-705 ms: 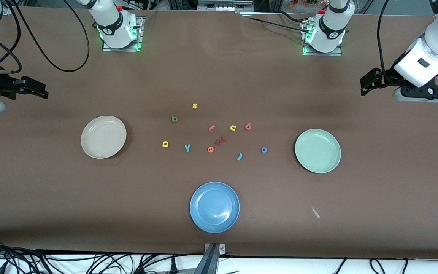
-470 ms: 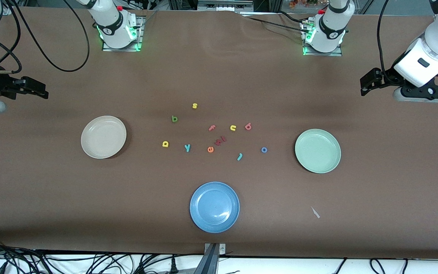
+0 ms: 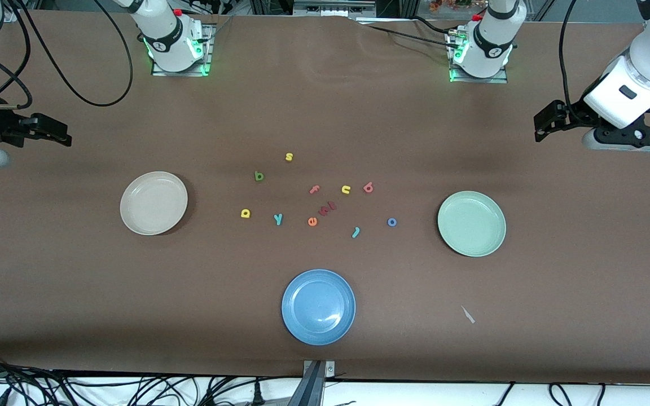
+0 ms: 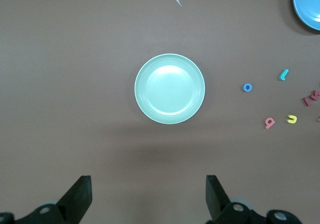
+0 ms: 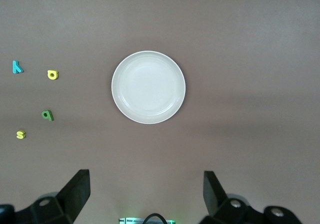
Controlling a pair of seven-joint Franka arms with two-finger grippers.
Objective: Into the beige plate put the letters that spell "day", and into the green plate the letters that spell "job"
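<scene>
Left wrist: green plate [image 4: 169,88] below gripper [image 4: 148,200].

A robotics lab, set up for a test: two white arm bases [image 3: 174,40] [image 3: 482,51] w/ green status lights are bolted on metal plates at the far edge of a table [image 3: 77,282] covered in brown sheet. Black cables [image 3: 65,73] loop across the cloth from the rig; more cords [image 3: 133,389] lie tangled on the white floor strip by the near edge, where a metal bracket [image 3: 318,372] is clamped mid-table. Aluminium frame parts [image 3: 330,7] show at the far edge. Props, not household goods: plain plastic plates [image 3: 318,307] and tiny foam letters [image 3: 312,221] laid out at centre.
</scene>
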